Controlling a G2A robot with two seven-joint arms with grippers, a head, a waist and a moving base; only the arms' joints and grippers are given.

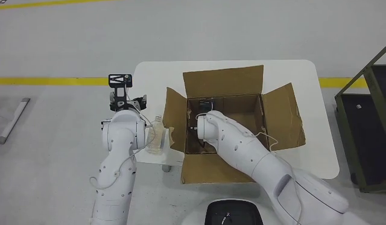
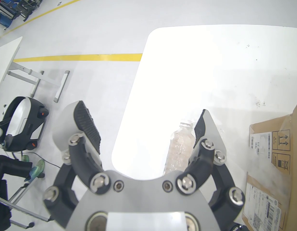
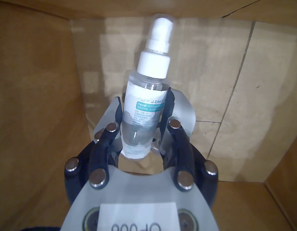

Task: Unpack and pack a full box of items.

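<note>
**Q:** Which step of the task is in hand?
**A:** Most likely packing. The right jaws are clamped on the body of a spray bottle (image 3: 146,111) held inside the cardboard box (image 1: 241,80), its white cap pointing toward a box wall.
**Q:** And the left arm?
**A:** The left jaws stand apart, holding nothing, above the desk (image 1: 301,74) near its edge. A clear plastic bottle (image 2: 178,145) lies on the desk just beside the box's side flap.
**Q:** What does the next move call for?
**A:** Probably opening the right jaws to release the spray bottle inside the box. It would then be left in the box.
</note>
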